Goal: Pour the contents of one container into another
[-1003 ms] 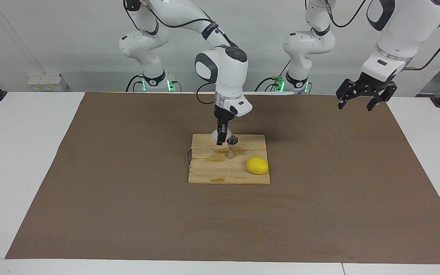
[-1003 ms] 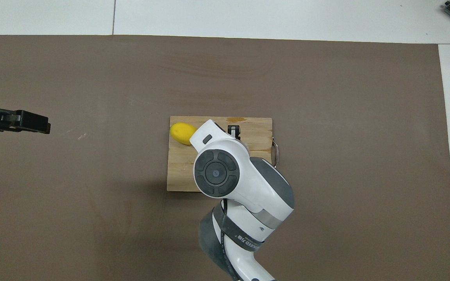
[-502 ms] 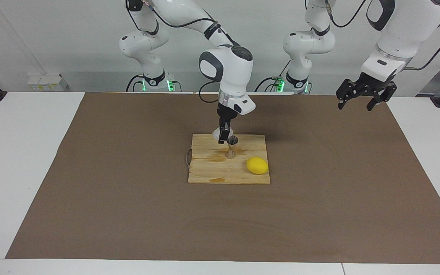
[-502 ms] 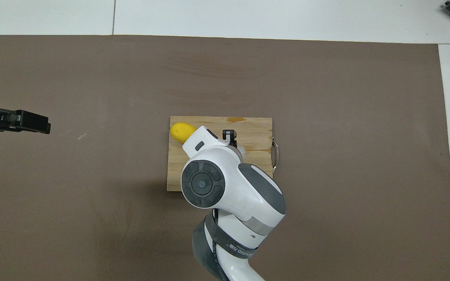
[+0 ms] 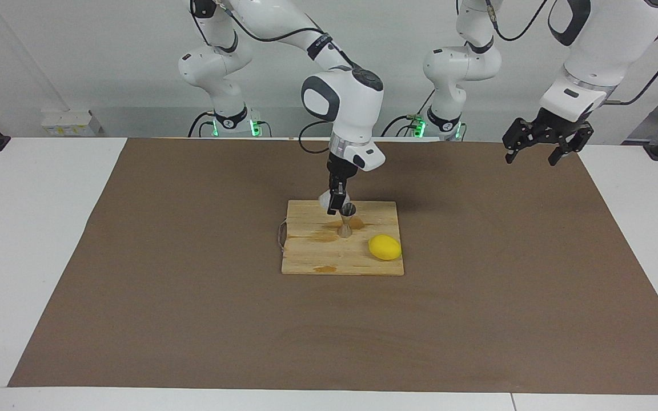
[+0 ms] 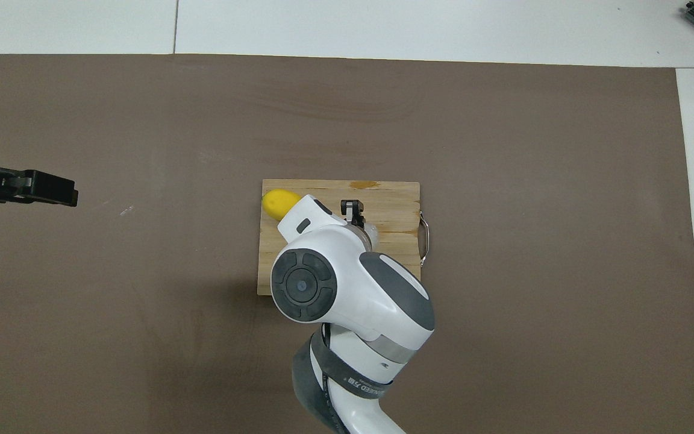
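There are two robot arms, and each one has one gripper. On the bench [image 5: 43,240] lies one big brown mat [image 5: 192,297], and on the mat sits one wooden board [image 5: 317,254] with a metal handle [image 6: 424,241] on the side toward the right arm's end. On the board there is one yellow lemon [image 5: 385,247], one shiny metal jigger [image 5: 346,220] and, up in the air, one small clear glass cup [image 5: 325,199]. The jigger stands upright near the middle of the board, and the lemon lies beside it, farther from the robots and toward the left arm's end. The right gripper [image 5: 336,201] hangs over the middle of the board, and its fingers are squeezed together on the glass cup. The cup is held just above the jigger's open top and a little to the side of it, toward the right arm's end; I cannot tell if the two touch. In the overhead view the big white arm covers the jigger, and only a bit of the cup [image 6: 372,231] peeks out. The left gripper [image 5: 539,147] waits in the air over the mat toward the left arm's end, well apart from the board, with its fingers spread wide and nothing in them.
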{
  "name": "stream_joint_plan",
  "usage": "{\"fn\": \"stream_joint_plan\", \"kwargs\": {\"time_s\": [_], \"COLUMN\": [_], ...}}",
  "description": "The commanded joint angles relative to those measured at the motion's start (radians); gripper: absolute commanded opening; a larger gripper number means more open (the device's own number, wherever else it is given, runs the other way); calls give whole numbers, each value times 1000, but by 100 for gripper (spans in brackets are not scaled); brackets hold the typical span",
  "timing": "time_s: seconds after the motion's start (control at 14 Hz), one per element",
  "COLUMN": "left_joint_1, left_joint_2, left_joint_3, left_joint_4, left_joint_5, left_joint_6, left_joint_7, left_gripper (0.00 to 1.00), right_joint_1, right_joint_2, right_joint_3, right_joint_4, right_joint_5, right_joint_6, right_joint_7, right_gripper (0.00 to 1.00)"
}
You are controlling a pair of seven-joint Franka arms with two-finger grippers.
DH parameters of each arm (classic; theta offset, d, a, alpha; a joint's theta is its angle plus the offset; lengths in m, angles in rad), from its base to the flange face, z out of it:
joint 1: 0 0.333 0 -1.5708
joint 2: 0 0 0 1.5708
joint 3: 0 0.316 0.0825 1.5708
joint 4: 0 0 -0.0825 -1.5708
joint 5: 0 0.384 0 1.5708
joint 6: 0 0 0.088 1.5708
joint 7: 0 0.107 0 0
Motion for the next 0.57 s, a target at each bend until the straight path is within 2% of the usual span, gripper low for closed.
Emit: {"fn": "stream_joint_plan", "kwargs": {"time_s": [0.0, 0.5], "left_joint_1": [-13, -13], "left_joint_2": [15, 27], "left_joint_3": [5, 0], "left_joint_4": [25, 25], "left_joint_5": [17, 22], "left_joint_6": [-3, -3], "left_joint_7": [-19, -40], "left_gripper": [100, 100], "right_joint_1": [2, -6], "right_joint_2": [19, 24], "right_joint_3": [-1, -1], "right_joint_4": [30, 30], "right_joint_5": [-30, -33], "right_joint_6": [-21, -10], "right_joint_7": [26, 46], "right_gripper": [61, 61]}}
